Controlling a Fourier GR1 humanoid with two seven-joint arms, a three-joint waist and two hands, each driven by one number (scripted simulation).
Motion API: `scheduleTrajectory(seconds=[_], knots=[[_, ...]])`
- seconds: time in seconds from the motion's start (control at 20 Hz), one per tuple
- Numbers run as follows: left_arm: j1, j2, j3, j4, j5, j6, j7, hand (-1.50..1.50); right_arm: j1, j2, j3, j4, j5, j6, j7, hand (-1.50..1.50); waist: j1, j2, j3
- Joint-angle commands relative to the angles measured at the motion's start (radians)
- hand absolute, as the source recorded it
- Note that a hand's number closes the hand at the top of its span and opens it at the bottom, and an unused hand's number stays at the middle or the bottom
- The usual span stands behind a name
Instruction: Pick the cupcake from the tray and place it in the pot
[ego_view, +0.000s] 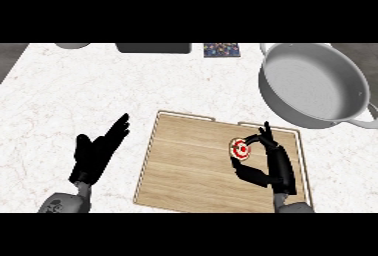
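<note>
Pale marbled worktop (74, 100) across the whole frame. Upper right, large grey pot (314, 80), mouth facing up, well apart from the pick. Lower centre, flat wooden tray (184, 170), carrying one small item right of its middle. Lower left, left hand (94, 155), off the tray, fingers straight and spread, holding nothing, resting. Lower right, right hand (275, 167) over the tray's right part, fingers (264, 136) above and thumb below, curled round the cupcake (240, 149). Seemingly in contact, though hard to confirm from this steep angle. Smallest of all, the cupcake: on the tray, red-and-white top facing up, just left of the right palm.

Likely light, soft and easily crushed, with a topping apt to smear. Best taken low on opposite sides of the base, clear of the top. Best kept upright and squeezed no more than a lift needs. Probably little slip risk from weight, more from a tapered wrapper.
</note>
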Motion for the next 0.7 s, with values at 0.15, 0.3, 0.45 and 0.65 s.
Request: scheduleTrajectory(seconds=[0.15,0.3,0.45,0.65], knots=[[0.029,-0.007,0.003,-0.038,-0.008,-0.006,0.004,0.0,0.063,-0.103,-0.075,-0.008,-0.041,0.043,-0.12,1.5,0.002,0.021,0.025],[0.038,0.005,0.017,-0.014,-0.004,-0.007,-0.024,0.0,0.1,-0.296,-0.278,0.043,-0.175,0.175,-0.205,1.5,-0.016,0.023,0.027],[0.052,-0.008,0.013,-0.009,-0.01,0.007,-0.027,0.0,0.135,-0.418,-0.435,0.139,-0.267,0.267,-0.305,1.5,-0.022,0.026,0.03],[0.05,0.012,0.013,-0.044,0.002,-0.032,-0.023,0.0,0.066,-0.566,-0.56,0.367,-0.321,0.421,-0.428,1.5,0.014,0.025,0.028]])
